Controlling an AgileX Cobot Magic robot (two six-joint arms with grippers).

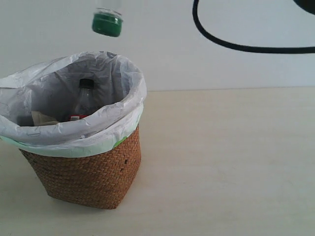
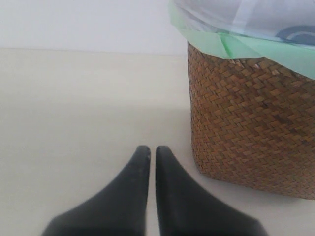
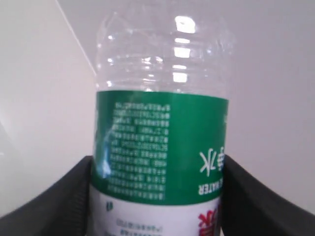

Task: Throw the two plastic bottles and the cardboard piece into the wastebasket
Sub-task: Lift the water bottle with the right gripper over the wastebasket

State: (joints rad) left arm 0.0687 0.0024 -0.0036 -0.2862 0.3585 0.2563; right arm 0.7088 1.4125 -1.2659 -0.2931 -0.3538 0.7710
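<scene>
The brown wicker wastebasket (image 1: 88, 179) with its white bag stands at the left of the exterior view. Inside it I see the black-capped, red-labelled bottle (image 1: 84, 101) and a beige bit of the cardboard piece (image 1: 44, 118). The green-capped bottle (image 1: 107, 22) hangs cap down above the basket's opening, its upper part cut off by the frame. My right gripper (image 3: 158, 196) is shut on that bottle's green-white label (image 3: 162, 157), one finger on each side. My left gripper (image 2: 148, 152) is shut and holds nothing, low over the table beside the wastebasket's wall (image 2: 251, 128).
A black cable (image 1: 231, 44) loops across the top right of the exterior view. The beige tabletop (image 1: 226, 162) stretches to the right of the basket, with a pale wall behind.
</scene>
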